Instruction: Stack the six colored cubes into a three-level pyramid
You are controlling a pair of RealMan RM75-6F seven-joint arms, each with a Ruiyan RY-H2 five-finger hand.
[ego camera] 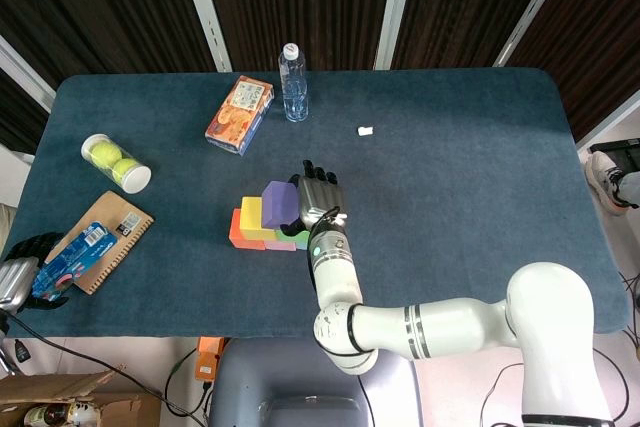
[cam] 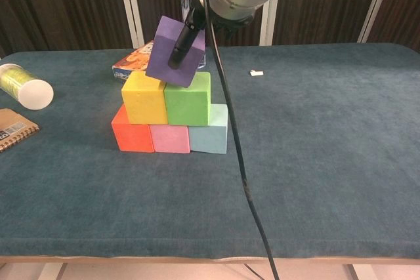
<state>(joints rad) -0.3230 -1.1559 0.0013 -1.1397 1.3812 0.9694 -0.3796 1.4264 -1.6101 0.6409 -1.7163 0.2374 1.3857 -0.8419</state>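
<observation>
My right hand holds a purple cube, tilted, just over the seam between the yellow cube and the green cube. Its lower corner is at or just above their tops. Those two sit on a bottom row of an orange-red cube, a pink cube and a light blue cube. In the head view the purple cube covers most of the green one. My left hand is low at the table's left edge, its dark fingers curled beside a blue packet.
A clear tube of tennis balls and a brown notebook lie at the left. A snack box and a water bottle stand behind the stack. A small white scrap lies further right.
</observation>
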